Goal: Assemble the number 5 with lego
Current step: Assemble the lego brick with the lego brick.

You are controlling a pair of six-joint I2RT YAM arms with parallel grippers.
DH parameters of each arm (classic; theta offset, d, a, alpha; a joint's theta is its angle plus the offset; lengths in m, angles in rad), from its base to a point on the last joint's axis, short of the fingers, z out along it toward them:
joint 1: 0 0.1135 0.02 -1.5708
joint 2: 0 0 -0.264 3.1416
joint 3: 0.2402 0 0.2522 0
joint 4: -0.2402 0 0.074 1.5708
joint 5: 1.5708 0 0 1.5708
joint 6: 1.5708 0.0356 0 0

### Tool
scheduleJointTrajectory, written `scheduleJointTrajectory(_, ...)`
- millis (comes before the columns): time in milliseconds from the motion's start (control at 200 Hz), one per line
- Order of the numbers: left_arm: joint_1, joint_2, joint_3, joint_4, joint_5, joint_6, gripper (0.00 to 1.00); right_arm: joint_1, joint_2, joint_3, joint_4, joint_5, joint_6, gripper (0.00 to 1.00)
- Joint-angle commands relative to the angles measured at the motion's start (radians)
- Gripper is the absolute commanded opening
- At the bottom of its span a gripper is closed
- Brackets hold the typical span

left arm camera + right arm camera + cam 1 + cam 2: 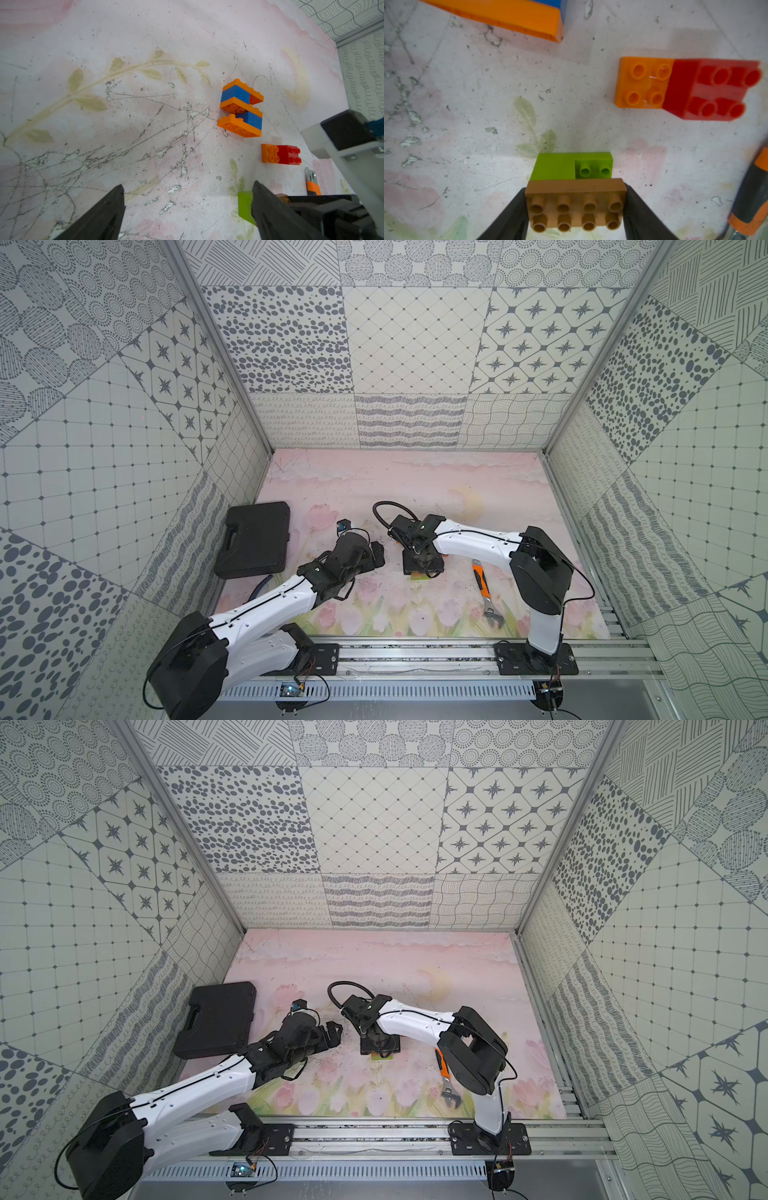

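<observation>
Scratched pink mat (467,104); right fingers (512,207) clamp brown eight-stud brick (575,205); left fingers (99,216) wide.

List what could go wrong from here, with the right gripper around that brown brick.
1. The right gripper holds the brown brick only by its short ends, right beside the green brick; lifting may twist it or drag the green one along.
2. The orange and blue stack sits close by; a sweep could topple it.
3. The open left gripper hovers nearby, so the arms could collide.

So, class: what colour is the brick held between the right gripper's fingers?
Brown; the brick shows best in the right wrist view.
</observation>
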State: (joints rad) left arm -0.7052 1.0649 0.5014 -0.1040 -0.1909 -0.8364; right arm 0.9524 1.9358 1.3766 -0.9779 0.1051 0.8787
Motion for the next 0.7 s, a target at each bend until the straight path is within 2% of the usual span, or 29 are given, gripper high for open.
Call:
scheduleJointTrajectory(0,0.003,-0.020,-0.011,-0.038,-0.043,-0.012,0.99,0.005,0.141,-0.074,-0.015,0.002,-0.018,0.52)
scheduleJointTrajectory(470,0.003,-0.062,-0.016,-0.064,-0.058,-0.005,0.99,0.016,0.137,-0.030,-0.042,0.018,-0.021,0.54)
scheduleJointTrajectory(575,0.003,-0.075,-0.019,-0.070,-0.062,-0.005,0.99,0.016,0.097,-0.017,-0.037,0.024,-0.026,0.58)
scheduleJointTrajectory(695,0.002,-0.096,-0.018,-0.079,-0.070,0.003,0.99,0.014,0.045,-0.006,-0.032,0.035,-0.024,0.67)
